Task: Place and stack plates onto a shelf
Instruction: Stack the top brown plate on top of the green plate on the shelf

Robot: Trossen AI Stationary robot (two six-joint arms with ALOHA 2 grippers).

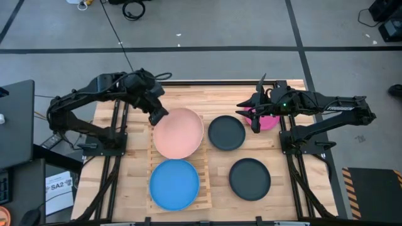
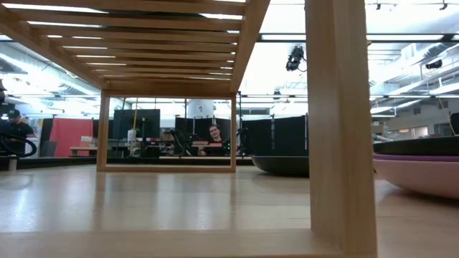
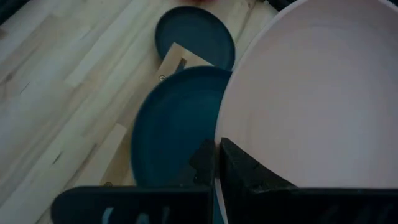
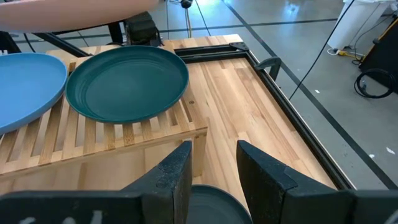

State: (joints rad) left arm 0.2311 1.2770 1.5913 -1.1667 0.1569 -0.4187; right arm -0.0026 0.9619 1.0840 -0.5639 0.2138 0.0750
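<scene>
My left gripper [image 1: 158, 117] is shut on a salmon pink plate [image 1: 179, 133] and holds it over the far half of the slatted wooden shelf [image 1: 202, 168]. A teal plate [image 4: 127, 84] lies on the slats under it and is hidden in the high view. A blue plate [image 1: 174, 184] lies on the shelf's near half. My right gripper [image 4: 211, 167] hangs open and empty at the far right, above the table beside a magenta plate [image 1: 270, 120]. My left gripper pinches the salmon plate's rim [image 3: 222, 134] at the plate's far left side, with one finger [image 3: 239, 165] on the upper face and the other below. The fingers slant down from the table's far left. The plate is lifted clear above the teal plate [image 3: 174, 124].
Two dark plates lie on the planks right of the shelf, one far [image 1: 226, 132] and one near [image 1: 249, 179]. A black frame [image 4: 273, 65] runs along the table's far edge. In the low view the shelf's post [image 2: 337, 122] stands close, with stacked plates [image 2: 423, 172] at the right.
</scene>
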